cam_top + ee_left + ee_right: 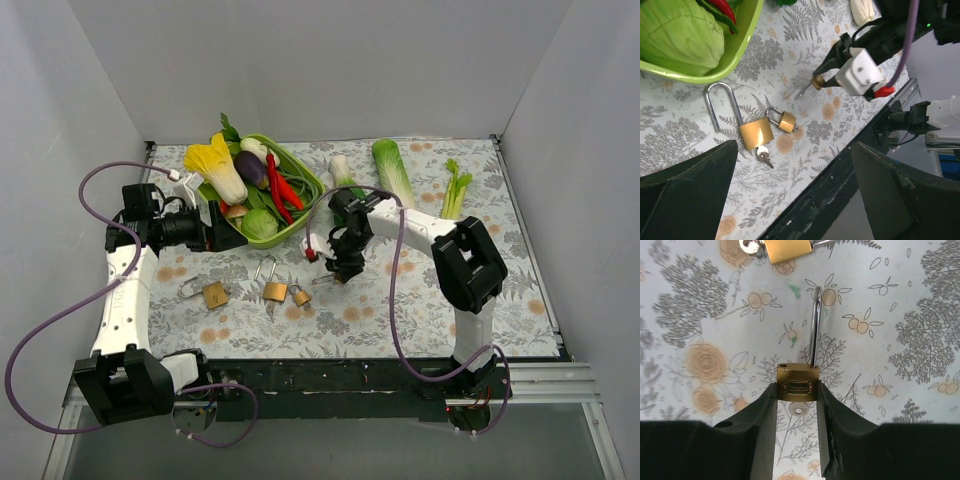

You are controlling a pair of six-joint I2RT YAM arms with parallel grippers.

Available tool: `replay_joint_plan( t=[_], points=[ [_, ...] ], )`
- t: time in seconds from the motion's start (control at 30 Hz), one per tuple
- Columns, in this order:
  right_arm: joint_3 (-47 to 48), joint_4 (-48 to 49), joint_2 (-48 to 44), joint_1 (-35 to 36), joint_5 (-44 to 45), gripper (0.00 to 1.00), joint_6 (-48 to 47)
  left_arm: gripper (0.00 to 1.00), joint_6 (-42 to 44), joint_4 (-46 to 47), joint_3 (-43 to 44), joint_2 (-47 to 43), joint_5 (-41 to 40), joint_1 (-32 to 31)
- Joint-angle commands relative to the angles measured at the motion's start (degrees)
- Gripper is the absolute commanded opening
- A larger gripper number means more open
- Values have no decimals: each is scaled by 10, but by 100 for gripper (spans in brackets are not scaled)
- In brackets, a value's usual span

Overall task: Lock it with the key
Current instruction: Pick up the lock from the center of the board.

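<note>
Presently, nearest the arm bases, three brass padlocks are seen lying flat on the counter (430, 300), which is covered by a cloth printed with ferns and orange blossoms. A lone padlock (207, 293) lies to the left with its steel hoop swung out. A long-hooped padlock (756, 132) is set just beside a small padlock (785, 121), and a key (764, 156) is seated in the underside of the long-hooped one.

A little farther out, the held padlock (798, 388) is clamped by its narrow brass sides in the right claw (343, 268), low at the cloth; whether it touches cannot be told. Its hoop (814, 325) is judged to be open, since one hole in the top of the body shows empty. The grip on the body is judged to be meant to steady the lock while the hoop is pressed home and a key is turned.

The left claw (794, 145) is spread wide with nothing between its dark fingers, and it is judged to be free for fetching the key.

Beyond it, a lime-green plastic basket (742, 50) is heaped with glossy vegetables, a round ribbed cabbage (680, 35) among them. At the far edge, a pale leafy cabbage (393, 170) and a celery stalk (455, 188) are laid loose on the cloth
</note>
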Motion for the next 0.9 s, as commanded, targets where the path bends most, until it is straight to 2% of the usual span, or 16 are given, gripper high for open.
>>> replay_joint_plan(
  t=[0.0,0.1,0.17,0.2,0.23,0.3,0.33,0.43,0.47,0.57,0.67,0.87],
  points=[
    [49,-92,-73,-23,-122,1,88,98,72,69,-6,-35,33,3],
    [49,-131,-102,-37,-189,1,115,97,164,73,-24,-56,52,3],
    [43,-151,-114,-44,-221,1,137,96,309,56,-54,-84,62,1],
    [40,-161,-126,-44,-241,1,146,97,371,18,-65,-92,63,0],
    [36,-163,-132,-44,-248,1,162,96,464,2,-85,-107,62,-2],
    [29,-156,-149,-44,-256,1,185,95,526,-44,-95,-116,70,-14],
    [25,-148,-156,-44,-254,1,219,95,532,-48,-98,-122,73,-23],
    [15,-129,-180,-44,-254,1,250,92,445,3,-104,-116,55,-90],
    [11,-124,-186,-44,-256,1,270,90,425,8,-102,-97,47,-155],
    [2,-122,-200,-44,-270,1,282,84,354,62,-104,-67,25,-234],
    [1,-136,-207,-44,-293,1,278,79,287,139,-113,-57,40,-276],
    [-3,-145,-216,-40,-319,1,272,69,253,237,-122,-47,8,-365]
  ],
)
